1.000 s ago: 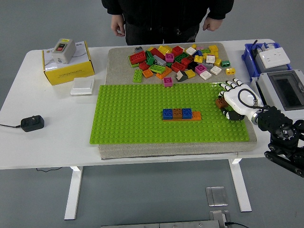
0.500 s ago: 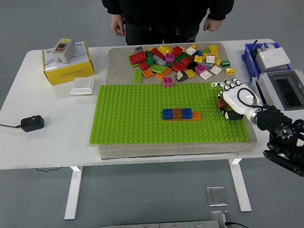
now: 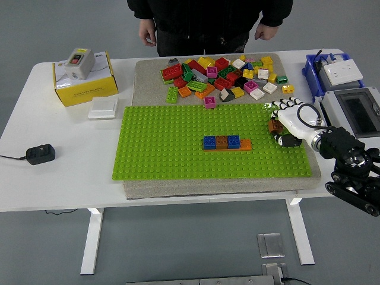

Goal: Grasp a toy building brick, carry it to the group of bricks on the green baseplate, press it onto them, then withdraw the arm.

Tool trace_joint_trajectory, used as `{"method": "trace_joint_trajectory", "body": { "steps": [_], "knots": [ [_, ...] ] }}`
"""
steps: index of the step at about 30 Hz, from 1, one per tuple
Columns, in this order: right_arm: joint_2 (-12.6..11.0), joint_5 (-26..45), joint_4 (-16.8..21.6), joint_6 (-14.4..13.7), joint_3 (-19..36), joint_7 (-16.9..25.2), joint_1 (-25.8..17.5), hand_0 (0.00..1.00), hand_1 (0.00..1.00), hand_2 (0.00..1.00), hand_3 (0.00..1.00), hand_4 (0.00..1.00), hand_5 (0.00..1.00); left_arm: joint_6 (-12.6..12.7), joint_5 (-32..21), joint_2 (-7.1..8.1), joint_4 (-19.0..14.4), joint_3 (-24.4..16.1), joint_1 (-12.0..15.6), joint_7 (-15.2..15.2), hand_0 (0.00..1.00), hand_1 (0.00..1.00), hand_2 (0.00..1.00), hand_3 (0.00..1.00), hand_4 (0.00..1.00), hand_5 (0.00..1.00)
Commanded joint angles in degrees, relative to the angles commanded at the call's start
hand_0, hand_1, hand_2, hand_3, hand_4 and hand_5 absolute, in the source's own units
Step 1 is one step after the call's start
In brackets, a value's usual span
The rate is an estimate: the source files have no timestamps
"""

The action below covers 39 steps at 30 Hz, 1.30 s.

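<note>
Brick, brown, sits between the thumb and index finger of the right hand at the right-hand end of the green baseplate; most of it shows in the gap between thumb and fingers, but the firmness of the grip cannot be confirmed. Judged from this posture, the hand is at the grasping or early carrying step, its white fingers wrapped down over the brick to keep it from slipping. To the left of the fingers, well apart across bare studs, lies the group of bricks, a short row of blue and brown pieces over an orange one, where the held brick is meant to be pressed. Beyond the fingertips, on the grey mat, is the loose pile of bricks, the likely supply. Behind the wrist, to the right, are a blue bin and a grey box, near the forearm's path. A person stands at the far side, hands hanging free of the table. No left arm appears.
</note>
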Motion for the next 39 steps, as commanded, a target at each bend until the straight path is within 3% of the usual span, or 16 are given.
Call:
{"method": "trace_joint_trajectory", "body": {
  "steps": [1, 30, 36, 37, 39],
  "knots": [
    [0.04, 0.01, -0.02, 0.01, 0.0, 0.0, -0.03, 0.998, 0.998, 0.998, 0.774, 0.607, 0.407, -0.01, 0.07, 0.01, 0.0, -0.05, 0.0, -0.01, 0.638, 0.602, 0.574, 0.681, 0.346, 0.746],
    [0.5, 1.69, -0.84, -0.74, 0.09, 0.81, -0.36, 0.998, 0.998, 0.998, 0.769, 0.63, 0.426, 0.09, 0.19, -0.02, 0.0, -0.07, 0.02, -0.12, 0.637, 0.601, 0.573, 0.664, 0.309, 0.747],
    [0.79, 2.44, -0.96, -1.49, -0.21, 0.74, -0.54, 0.998, 0.998, 0.998, 0.739, 0.647, 0.436, 0.09, 0.08, -0.06, 0.0, 0.07, -0.01, -0.13, 0.637, 0.601, 0.573, 0.664, 0.308, 0.75],
    [0.84, 2.46, -1.01, -1.54, -0.22, 0.71, -0.57, 0.998, 0.998, 0.998, 0.522, 0.627, 0.448, 0.09, 0.14, -0.07, 0.0, 0.01, -0.01, -0.12, 0.637, 0.6, 0.573, 0.66, 0.286, 0.743],
    [0.93, 2.52, -1.12, -1.64, -0.21, 0.67, -0.64, 0.998, 0.998, 0.998, 0.522, 0.627, 0.448, 0.08, 0.18, -0.08, 0.0, -0.03, 0.0, -0.12, 0.637, 0.6, 0.573, 0.66, 0.286, 0.743]
  ]
}}
